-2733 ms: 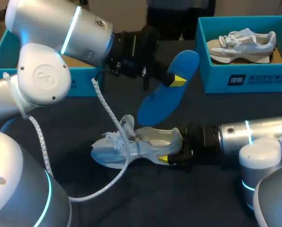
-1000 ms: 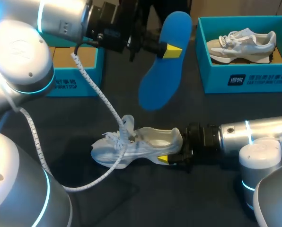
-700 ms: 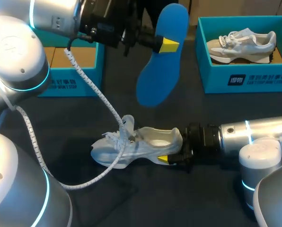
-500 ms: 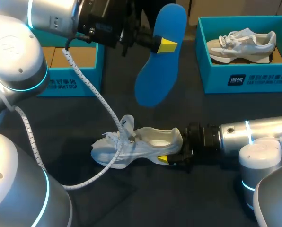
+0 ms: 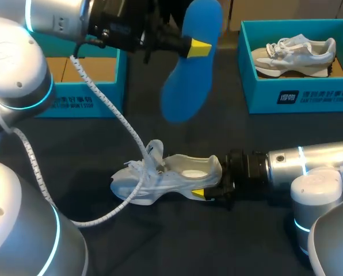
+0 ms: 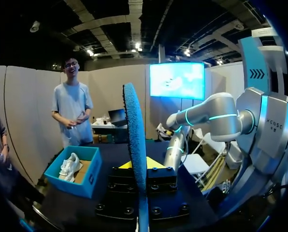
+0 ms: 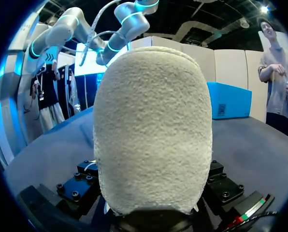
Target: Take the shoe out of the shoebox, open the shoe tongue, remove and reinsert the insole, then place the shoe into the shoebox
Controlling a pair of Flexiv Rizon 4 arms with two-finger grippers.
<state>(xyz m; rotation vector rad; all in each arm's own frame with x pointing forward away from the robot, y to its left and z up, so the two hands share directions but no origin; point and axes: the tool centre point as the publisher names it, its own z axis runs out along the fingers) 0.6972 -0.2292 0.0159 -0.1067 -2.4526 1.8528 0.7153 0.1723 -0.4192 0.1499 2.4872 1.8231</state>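
Head view: the shoe [image 5: 166,177] lies on its sole on the table [image 5: 229,247], well outside either box. Its tongue is raised and its opening shows a pale, bare footbed. The right gripper [image 5: 210,190] is clamped on the shoe's heel, with one yellow tip pressed to the near side. In the right wrist view the heel [image 7: 151,130] fills the space between the fingers.

The blue insole [image 5: 187,75] hangs high above and beyond the shoe, well apart from it. The left gripper [image 5: 198,48] pinches it near the middle of its length. The left wrist view shows the insole [image 6: 134,145] edge-on, standing upright in that grip.

The step in hand is judged to be removal. To do the later reinsertion well:
- Lower the free end to the shoe's opening at a shallow slant.
- Slide it forward under the tongue towards the toe.
- Press the rear down last.
- Keep the right gripper's hold on the heel firm throughout.

Which end of the insole hangs lowest cannot be told.

Hazard: the left arm's coiled cable [image 5: 125,129] crosses over the shoe's laces and may drag them.

The shoebox [image 5: 73,102] stands beyond the shoe's toe end. A second shoebox [image 5: 298,96], holding a second shoe [image 5: 295,54], stands beyond its heel end.
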